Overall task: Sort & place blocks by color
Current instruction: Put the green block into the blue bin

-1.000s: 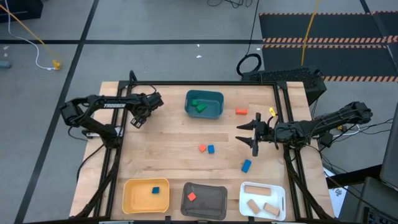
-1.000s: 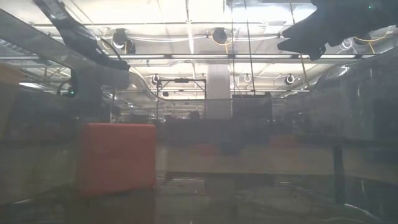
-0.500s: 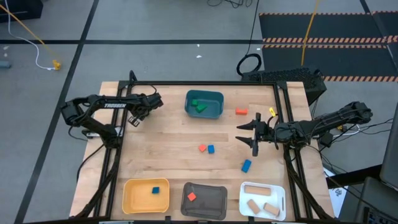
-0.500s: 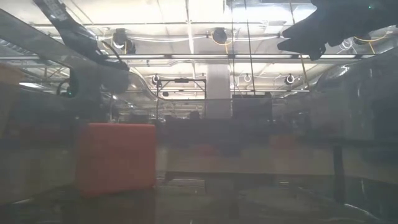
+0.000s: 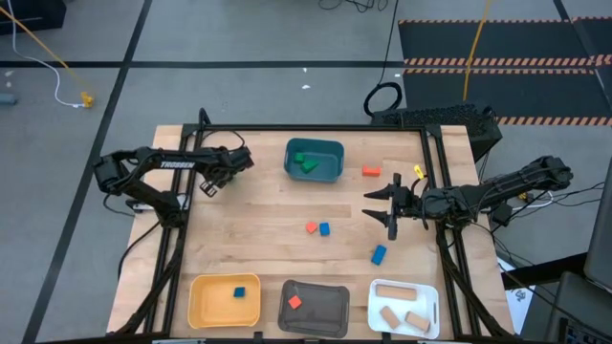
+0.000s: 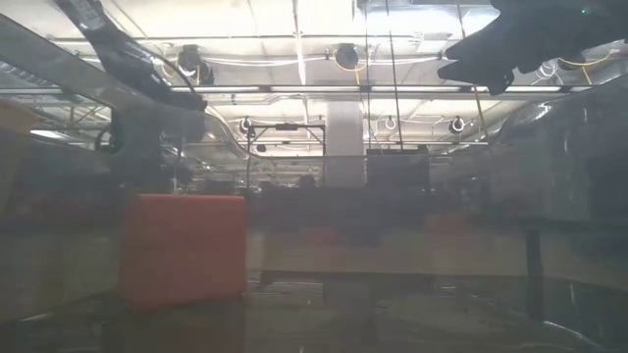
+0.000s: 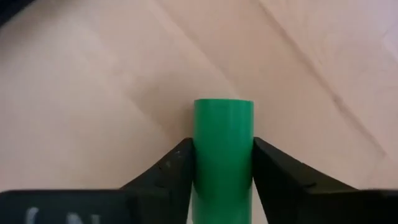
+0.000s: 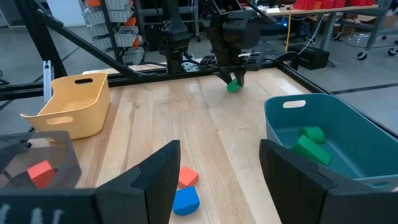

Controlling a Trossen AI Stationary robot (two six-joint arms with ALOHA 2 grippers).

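Observation:
My left gripper (image 5: 207,185) stands at the table's far left, pointing steeply down, shut on a small green block (image 7: 222,149). The right wrist view shows that block (image 8: 233,87) under the left gripper (image 8: 234,79), low at the wood. My right gripper (image 5: 382,205) hovers open and level at the right, with nothing between its fingers (image 8: 165,180). Loose on the table lie a red block (image 5: 371,172), a red (image 5: 311,227) and blue (image 5: 324,229) pair, and another blue block (image 5: 379,254). My left gripper pinches the green block between its two fingers, one finger (image 7: 177,171) on each of the block's opposite sides (image 7: 202,162). The fingers come from above, slanting steeply down. Whether the block's lower end rests on the table or hangs just clear, I cannot tell.
A teal tray (image 5: 330,172) at the far middle holds green blocks (image 5: 306,162). Along the near edge stand a yellow tray (image 5: 206,306) with a blue block (image 5: 240,290), a grey tray (image 5: 325,311) with a red block (image 5: 295,302), and a white tray (image 5: 430,311) with tan blocks.
My left gripper has shut on the green block, staying over almost the same spot at the table's far left. My right gripper has kept still.

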